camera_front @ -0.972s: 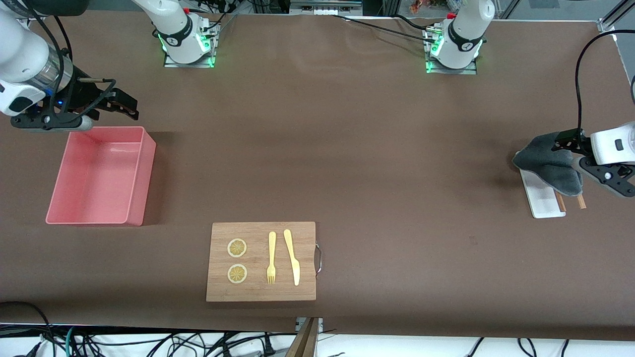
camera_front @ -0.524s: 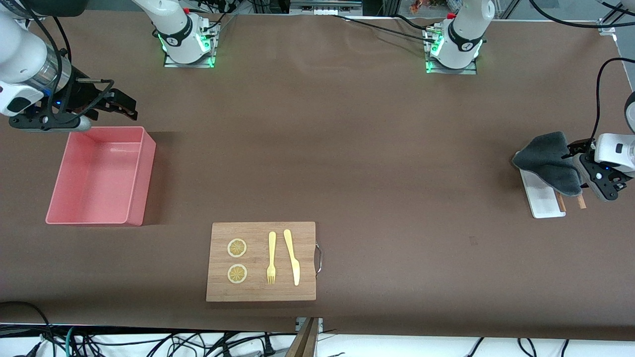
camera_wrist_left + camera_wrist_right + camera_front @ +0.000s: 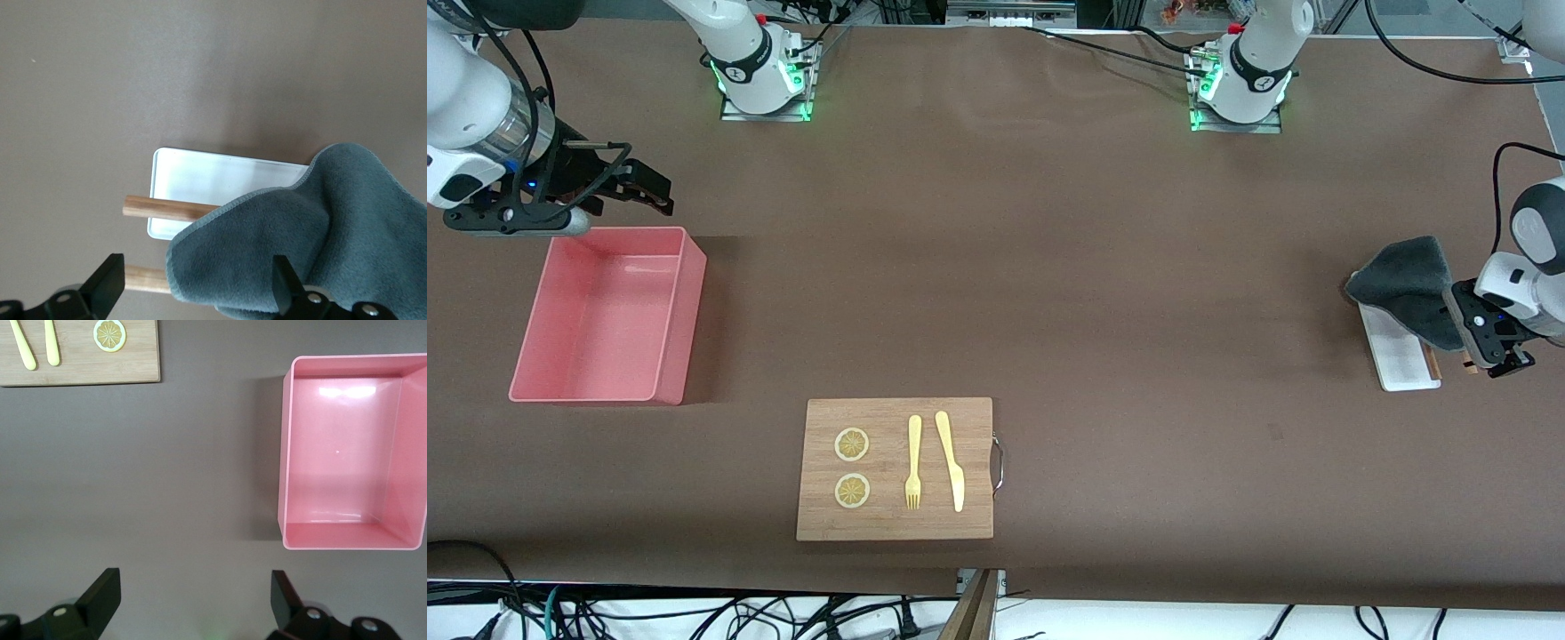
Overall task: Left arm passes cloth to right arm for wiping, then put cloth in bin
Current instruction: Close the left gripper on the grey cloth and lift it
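step: cloth pickup | left gripper (image 3: 193,290) spread over cloth (image 3: 1407,283) on white tray (image 3: 1400,363), left arm's end | right gripper (image 3: 193,600) spread, waits beside bin (image 3: 609,313) | next: descend, pinch cloth

cloth (image 3: 1405,276) 1 | bin (image 3: 685,320) 1 | board (image 3: 969,471) 1 | lemon slices (image 3: 852,444) 2 | fork (image 3: 913,462) 1 | knife (image 3: 950,458) 1 | tray (image 3: 1400,364) 1 | sticks (image 3: 167,208) 2

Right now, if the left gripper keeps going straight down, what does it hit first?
Most likely the dark grey fabric cloth draped over the narrow white tray; the open left gripper straddles its edge, though depth is uncertain.
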{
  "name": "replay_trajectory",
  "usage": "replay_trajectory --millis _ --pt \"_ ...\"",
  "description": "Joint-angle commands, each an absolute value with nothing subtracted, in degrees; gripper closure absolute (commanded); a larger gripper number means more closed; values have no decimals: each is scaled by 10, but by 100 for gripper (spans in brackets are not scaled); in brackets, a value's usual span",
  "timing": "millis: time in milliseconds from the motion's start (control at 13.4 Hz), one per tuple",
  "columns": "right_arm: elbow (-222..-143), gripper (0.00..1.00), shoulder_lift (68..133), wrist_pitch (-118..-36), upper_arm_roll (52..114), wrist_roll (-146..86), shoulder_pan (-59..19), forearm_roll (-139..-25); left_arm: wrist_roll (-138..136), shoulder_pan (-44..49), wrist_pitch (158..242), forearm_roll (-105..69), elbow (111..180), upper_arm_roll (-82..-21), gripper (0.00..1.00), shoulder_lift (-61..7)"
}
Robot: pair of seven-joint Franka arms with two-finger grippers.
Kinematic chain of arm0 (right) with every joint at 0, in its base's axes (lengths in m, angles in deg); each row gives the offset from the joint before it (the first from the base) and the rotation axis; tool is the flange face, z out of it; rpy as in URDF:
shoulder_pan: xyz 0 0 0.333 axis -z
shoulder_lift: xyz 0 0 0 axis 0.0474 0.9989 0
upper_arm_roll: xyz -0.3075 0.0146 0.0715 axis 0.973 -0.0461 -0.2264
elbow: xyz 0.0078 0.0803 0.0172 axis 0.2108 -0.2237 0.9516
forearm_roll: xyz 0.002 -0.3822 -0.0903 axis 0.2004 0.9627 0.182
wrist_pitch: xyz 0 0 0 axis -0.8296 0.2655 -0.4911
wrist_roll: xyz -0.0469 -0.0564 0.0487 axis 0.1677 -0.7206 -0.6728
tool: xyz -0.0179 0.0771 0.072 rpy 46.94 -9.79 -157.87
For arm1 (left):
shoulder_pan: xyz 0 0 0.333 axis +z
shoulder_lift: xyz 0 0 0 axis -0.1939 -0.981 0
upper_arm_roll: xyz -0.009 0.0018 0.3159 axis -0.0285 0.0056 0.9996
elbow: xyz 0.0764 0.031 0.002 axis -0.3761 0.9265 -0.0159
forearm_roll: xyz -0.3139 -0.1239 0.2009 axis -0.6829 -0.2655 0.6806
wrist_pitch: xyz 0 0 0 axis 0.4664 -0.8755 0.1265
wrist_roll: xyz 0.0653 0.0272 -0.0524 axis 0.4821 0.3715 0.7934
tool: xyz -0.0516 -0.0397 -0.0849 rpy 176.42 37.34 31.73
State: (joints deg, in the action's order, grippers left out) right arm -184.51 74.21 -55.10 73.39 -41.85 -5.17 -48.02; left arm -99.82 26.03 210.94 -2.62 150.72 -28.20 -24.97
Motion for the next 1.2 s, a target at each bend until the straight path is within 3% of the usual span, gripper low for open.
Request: replay_trajectory --millis 0,75,150,224,299,374,748,898,1122 --pt "-1838 1 745 -544 734 -414 -48 -489 -1012 262 2115 -19 1503 -284 28 -257" --pt "-1837 1 745 -545 734 -414 -48 -489 -1012 262 2115 -19 1502 -285 41 -257" --pt "-1837 1 745 -546 734 -414 -48 -489 -1012 262 2115 -19 1501 -285 47 -261" --pt "-1837 1 745 -545 734 -414 -48 -489 -1012 262 2115 -19 1499 -284 61 -266" --pt "-1837 1 745 -544 734 -414 -48 -489 -1012 262 2114 -19 1495 -285 84 -267" --pt "-1837 1 745 -544 734 -414 -48 -489 -1012 259 2114 -18 1494 -285 100 -267" --pt "-1837 1 745 -544 734 -414 -48 -489 -1026 255 2092 -18 1490 -294 100 -234" --pt "-1837 1 745 -544 734 -414 -48 -489 -1012 254 2016 -18 1465 -325 100 -200" --pt "-1837 1 745 -545 734 -414 -48 -489 -893 249 1821 -25 1355 -397 100 -197"
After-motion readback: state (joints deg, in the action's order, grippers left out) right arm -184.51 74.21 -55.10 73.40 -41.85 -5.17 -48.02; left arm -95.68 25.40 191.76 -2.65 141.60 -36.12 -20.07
